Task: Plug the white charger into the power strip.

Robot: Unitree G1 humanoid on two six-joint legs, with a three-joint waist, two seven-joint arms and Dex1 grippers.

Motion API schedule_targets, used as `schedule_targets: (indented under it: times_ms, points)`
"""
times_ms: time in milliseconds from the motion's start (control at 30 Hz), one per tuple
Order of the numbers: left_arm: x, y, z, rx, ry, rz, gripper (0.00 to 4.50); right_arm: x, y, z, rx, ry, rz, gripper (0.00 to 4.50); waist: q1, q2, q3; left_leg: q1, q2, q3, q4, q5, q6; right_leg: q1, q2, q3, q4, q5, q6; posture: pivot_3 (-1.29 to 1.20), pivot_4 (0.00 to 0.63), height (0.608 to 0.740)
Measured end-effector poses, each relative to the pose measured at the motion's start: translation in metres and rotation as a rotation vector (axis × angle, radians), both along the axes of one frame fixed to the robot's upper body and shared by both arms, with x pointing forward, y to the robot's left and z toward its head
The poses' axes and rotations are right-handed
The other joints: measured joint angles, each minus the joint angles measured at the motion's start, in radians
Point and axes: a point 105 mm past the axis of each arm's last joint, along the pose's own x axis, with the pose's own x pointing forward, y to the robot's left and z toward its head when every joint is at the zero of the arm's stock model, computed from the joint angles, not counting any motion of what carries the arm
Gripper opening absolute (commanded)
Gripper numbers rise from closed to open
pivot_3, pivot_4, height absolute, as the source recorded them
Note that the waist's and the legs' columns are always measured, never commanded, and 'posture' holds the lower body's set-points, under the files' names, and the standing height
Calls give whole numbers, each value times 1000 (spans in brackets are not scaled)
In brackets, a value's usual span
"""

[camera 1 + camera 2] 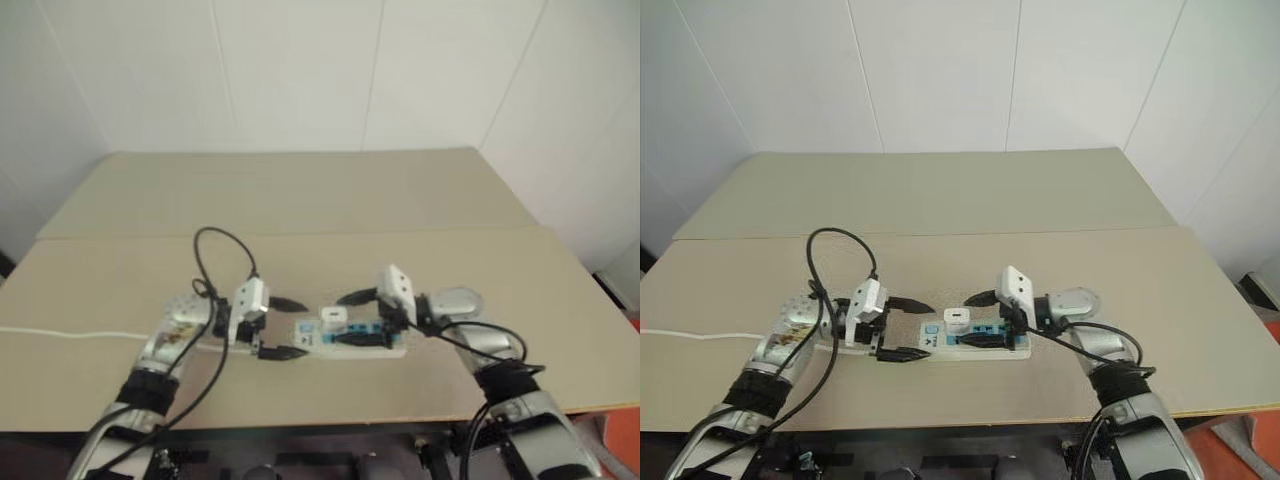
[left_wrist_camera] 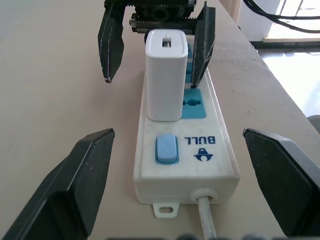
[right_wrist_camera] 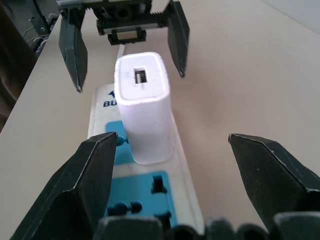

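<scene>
Near front edge of the tan table point(image 1: 300, 200): two grippers facing each other over one power strip point(image 1: 1012, 349). Left gripper point(image 1: 290, 328) has its two black fingers spread wide, nothing between them, fingertips apart from the strip's switch end. Right gripper point(image 1: 352, 318) also spread wide, holding nothing, fingers straddling the strip's far end without visible contact.

One white charger point(image 2: 165, 75) stands upright in the strip, seated in the socket panel next to the blue switch point(image 2: 166, 149); USB port faces up. In the wrist views both pairs of fingers sit well clear of its sides. Blue socket panels show beyond the charger toward the right gripper; exact count hard to tell from the head views.

One thin white cord point(image 1: 70, 334) runs from the strip's switch end off the table's left edge. Black cables loop above the left wrist.

Edges: strip lies parallel to the front table edge, near it, roughly centred left to right. A seam crosses the table behind the grippers; past it lies a wide bare surface up to the white panelled wall point(image 1: 300, 70). Open tabletop left and right of both arms; right table edge is well apart from the right arm.

Counts: two grippers, one strip, one charger, one switch, one white cord.
</scene>
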Motion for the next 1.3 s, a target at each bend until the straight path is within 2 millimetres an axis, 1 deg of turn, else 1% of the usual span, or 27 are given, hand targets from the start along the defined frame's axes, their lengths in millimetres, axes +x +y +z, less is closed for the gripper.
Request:
schedule_targets:
  times_ms: [67,133,200,267,400,600,767,867,933,1067,1200,1300]
  points:
    - [-3,-1,8,-11,-11,-20,4493,-1,-8,12,0,-40,-15,4238,3,0,0,-9,0,0,1,1,-2,-9,0,0,3,1,0,0,150,740]
    - [-6,-1,12,-15,-14,-29,4493,-5,-16,22,7,-65,-28,4238,6,0,1,-10,0,0,1,2,-3,-10,0,0,3,1,0,0,150,740]
    - [-7,4,17,-19,-17,-20,4493,-11,-27,28,4,-74,-47,4238,9,0,2,-10,0,0,1,2,-3,-10,0,0,2,1,0,0,150,740]
    - [-7,10,21,-17,-34,1,4493,-19,-39,29,-14,-74,-68,4238,9,0,2,-10,0,0,1,2,-3,-9,0,0,2,1,0,0,150,740]
    - [-10,19,21,-22,-27,45,4493,-32,-59,28,-46,-65,-116,4238,10,-1,2,-10,0,0,1,2,-3,-9,0,0,1,1,0,0,150,740]
    - [-16,27,23,-44,-29,96,4493,-35,-93,39,-69,-98,-246,4238,9,-1,3,-9,0,1,1,2,-3,-9,0,0,1,1,0,0,150,740]
    - [-23,34,18,-41,-20,154,4493,-44,-118,40,-111,-87,-324,4238,10,-1,3,-9,0,1,1,2,-3,-9,0,0,0,1,0,0,150,740]
    - [-27,39,18,-48,-14,193,4493,-45,-128,43,-104,-79,-374,4238,8,-1,3,-8,1,2,1,2,-3,-9,0,1,1,2,0,0,150,740]
    - [-31,45,21,-55,-14,241,4493,-48,-132,42,-135,-94,-404,4238,9,-1,3,-9,1,2,1,2,-3,-9,0,1,1,2,0,0,150,740]
    - [-33,59,24,-66,3,350,4493,-52,-136,40,-151,-91,-445,4238,10,-1,4,-8,0,2,1,2,-3,-8,0,1,1,2,1,0,150,740]
    - [-39,60,24,-65,18,370,4493,-54,-141,43,-172,-96,-473,4238,11,-1,4,-8,1,3,1,2,-3,-8,0,1,0,2,1,0,150,740]
    - [-42,62,25,-66,34,374,4493,-59,-147,41,-183,-84,-490,4238,12,-2,4,-9,0,3,1,2,-3,-8,0,1,0,2,1,0,150,740]
